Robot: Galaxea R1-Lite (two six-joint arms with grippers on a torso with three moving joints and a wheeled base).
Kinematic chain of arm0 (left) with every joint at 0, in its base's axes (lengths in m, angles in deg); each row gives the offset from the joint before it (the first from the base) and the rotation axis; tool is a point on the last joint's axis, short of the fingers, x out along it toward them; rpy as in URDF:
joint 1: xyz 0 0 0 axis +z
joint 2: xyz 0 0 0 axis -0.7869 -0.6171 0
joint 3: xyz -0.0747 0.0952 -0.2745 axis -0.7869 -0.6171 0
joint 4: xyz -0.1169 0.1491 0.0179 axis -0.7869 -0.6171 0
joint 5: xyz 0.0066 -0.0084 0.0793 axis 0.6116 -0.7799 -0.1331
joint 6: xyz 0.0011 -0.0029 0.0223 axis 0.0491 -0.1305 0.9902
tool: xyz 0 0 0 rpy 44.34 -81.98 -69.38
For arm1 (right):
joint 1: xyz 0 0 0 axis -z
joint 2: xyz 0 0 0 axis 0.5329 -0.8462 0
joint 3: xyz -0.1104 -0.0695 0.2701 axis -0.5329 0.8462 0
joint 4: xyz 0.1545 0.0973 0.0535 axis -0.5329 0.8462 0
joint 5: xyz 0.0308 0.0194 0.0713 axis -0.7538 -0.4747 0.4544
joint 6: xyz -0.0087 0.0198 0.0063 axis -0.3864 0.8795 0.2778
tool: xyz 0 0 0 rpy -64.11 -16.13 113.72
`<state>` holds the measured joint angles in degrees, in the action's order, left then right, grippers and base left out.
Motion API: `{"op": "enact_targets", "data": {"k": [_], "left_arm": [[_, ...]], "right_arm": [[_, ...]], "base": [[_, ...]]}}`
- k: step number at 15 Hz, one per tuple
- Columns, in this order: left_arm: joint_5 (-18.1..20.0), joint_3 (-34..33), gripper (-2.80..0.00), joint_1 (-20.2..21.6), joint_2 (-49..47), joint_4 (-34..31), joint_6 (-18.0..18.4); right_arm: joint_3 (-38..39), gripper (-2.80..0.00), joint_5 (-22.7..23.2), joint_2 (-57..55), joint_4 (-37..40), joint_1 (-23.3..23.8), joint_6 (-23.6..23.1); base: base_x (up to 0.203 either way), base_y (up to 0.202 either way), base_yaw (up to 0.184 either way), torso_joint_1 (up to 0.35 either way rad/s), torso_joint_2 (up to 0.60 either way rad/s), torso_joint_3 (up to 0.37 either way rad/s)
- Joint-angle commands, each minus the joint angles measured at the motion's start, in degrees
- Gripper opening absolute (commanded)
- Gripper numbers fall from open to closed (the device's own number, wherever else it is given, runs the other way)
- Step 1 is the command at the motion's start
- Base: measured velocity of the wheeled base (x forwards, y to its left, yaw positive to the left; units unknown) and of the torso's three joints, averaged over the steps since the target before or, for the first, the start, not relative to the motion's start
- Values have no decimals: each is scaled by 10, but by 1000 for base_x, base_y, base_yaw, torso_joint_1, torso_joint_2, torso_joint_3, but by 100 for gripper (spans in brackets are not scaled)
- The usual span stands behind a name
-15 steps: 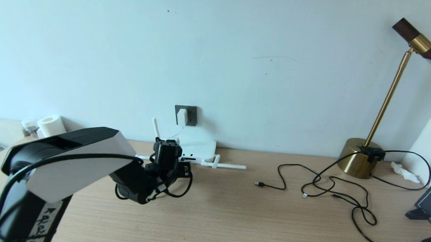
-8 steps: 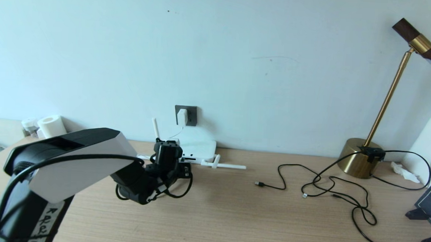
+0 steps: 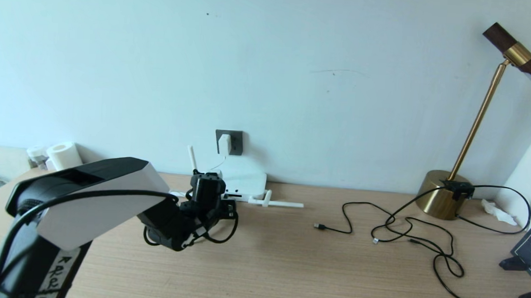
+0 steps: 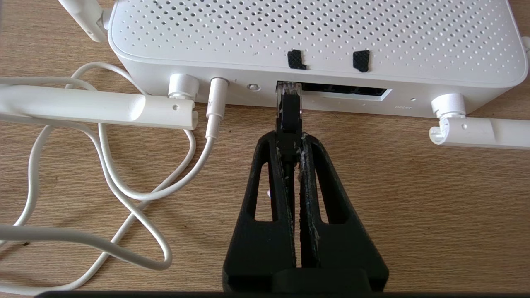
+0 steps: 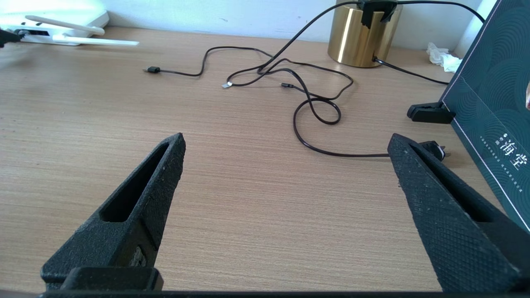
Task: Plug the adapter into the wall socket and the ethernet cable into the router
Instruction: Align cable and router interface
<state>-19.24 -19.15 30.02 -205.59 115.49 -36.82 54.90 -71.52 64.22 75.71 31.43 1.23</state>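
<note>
Barely anything has shifted since the earlier head frames, maybe a hair of creep by the left arm toward the router, and nothing else on the desk has budged.

So here's where you're at. The adapter (image 3: 224, 143) is already seated in the wall socket (image 3: 234, 142), centre of the head view, with its thin white cord (image 4: 124, 182) trailing down to the router (image 3: 244, 183) just below it. That half looks done.

Your left gripper (image 4: 292, 142) is in the middle of the wrist frame, fingers pressed together and pinching the ethernet cable (image 4: 289, 116) right behind its clip plug. The clear plug tip is at the mouth of the leftmost slot in the dark port strip (image 4: 343, 88) on the router's front edge. I can't tell whether it's partly in or just touching the lip.

The right gripper (image 5: 285, 165) is spread wide, hovering over bare desk (image 5: 248, 215) at the lower part of its own view, parked and not involved. The thin black cables (image 5: 314, 107) and the brass lamp base (image 3: 440, 194) on the right side are well apart from the action.

Next move, I'd guess: push straight into the slot, keeping the plug level and square. The router is light and could slide back toward the wall, so go slow and only let go once it's seated.
</note>
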Motion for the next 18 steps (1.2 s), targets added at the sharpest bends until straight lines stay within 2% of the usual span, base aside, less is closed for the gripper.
{"op": "enact_targets", "data": {"k": [1, 18], "left_arm": [[-1, -1, -280, 0, 3, 5, -1], [-1, -6, -280, -2, 1, 7, -1]], "right_arm": [[0, 0, 0, -1, 0, 0, 0], [0, 0, 0, -1, 0, 0, 0]], "base": [[0, 0, 0, 0, 0, 0], [0, 0, 0, 0, 0, 0]]}}
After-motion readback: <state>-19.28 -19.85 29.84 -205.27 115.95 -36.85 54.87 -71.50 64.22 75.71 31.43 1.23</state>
